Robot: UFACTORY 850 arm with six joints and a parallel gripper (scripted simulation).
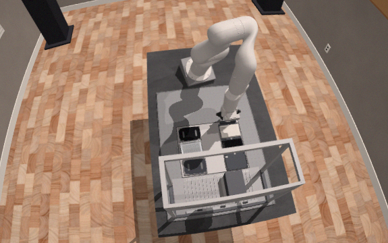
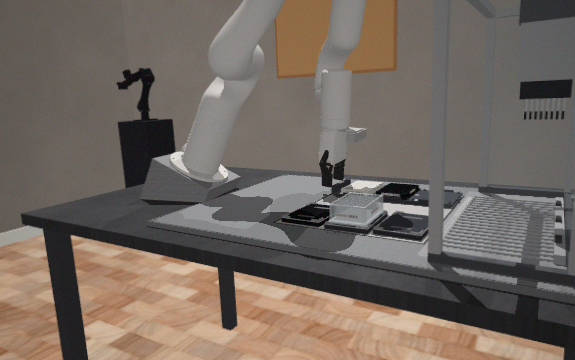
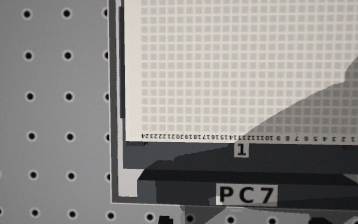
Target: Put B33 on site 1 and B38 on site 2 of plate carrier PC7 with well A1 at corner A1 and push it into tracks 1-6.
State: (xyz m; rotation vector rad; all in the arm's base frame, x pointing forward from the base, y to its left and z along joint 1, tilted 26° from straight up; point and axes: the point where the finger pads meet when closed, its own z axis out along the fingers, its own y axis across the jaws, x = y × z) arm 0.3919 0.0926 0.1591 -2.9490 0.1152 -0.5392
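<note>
Hovering low over the handle end of PC7 [image 3: 246, 194], the gripper [image 2: 332, 175] has its fingers [image 2: 325, 172] spread wide, nothing between them, touching nothing. B33 [image 3: 250, 70] lies on site 1 just beyond the handle. B83 [image 2: 356, 207] sits in the middle nest beside the apron, and PC7 rests loose before the rails [image 2: 497, 225].
</note>
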